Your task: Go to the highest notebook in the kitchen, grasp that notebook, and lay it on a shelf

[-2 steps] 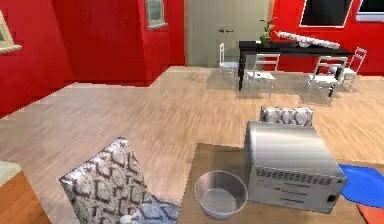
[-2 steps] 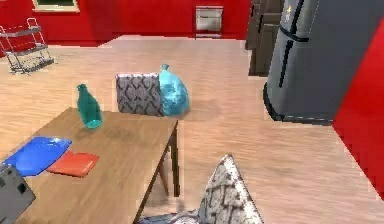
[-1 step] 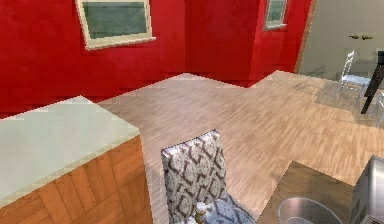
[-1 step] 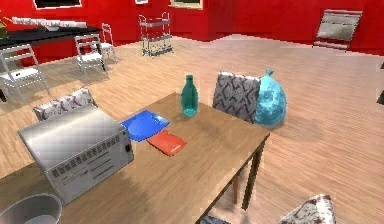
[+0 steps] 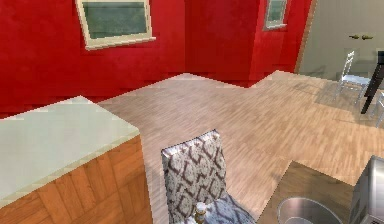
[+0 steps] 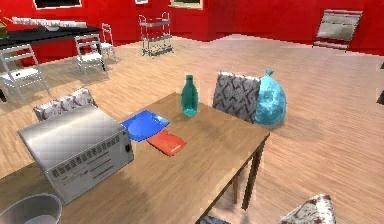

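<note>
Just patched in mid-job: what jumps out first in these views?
Bright red walls dominate the forward view, behind a pale countertop at lower left. In the arm side view, a wooden table carries a teal bottle, a blue notebook beside a red notebook, and a silver appliance toward the view's left.

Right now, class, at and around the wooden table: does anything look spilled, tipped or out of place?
Nothing spilled or tipped: the teal bottle stands upright, the blue notebook and red notebook lie flat. Only the light-blue bag beside the patterned chair seems misplaced.
</note>
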Available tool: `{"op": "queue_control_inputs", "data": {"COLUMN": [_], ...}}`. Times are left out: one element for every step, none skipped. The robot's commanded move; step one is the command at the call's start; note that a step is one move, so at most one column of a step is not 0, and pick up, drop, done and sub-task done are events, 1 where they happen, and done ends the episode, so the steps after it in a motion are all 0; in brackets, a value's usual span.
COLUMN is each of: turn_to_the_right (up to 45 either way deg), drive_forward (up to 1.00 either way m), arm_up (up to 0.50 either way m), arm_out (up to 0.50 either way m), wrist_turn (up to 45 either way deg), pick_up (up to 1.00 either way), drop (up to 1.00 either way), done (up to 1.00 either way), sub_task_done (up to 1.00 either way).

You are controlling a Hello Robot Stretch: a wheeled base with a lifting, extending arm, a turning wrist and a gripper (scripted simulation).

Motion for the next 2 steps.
{"op": "queue_control_inputs", "data": {"turn_to_the_right": [0.0, 0.0], "drive_forward": [0.0, 0.0], "arm_up": [0.32, 0.0], "arm_out": [0.0, 0.42], "wrist_turn": [0.0, 0.0], "pick_up": [0.0, 0.0], "drop": [0.0, 0.0], "done": [0.0, 0.0], "sub_task_done": [0.0, 0.0]}}
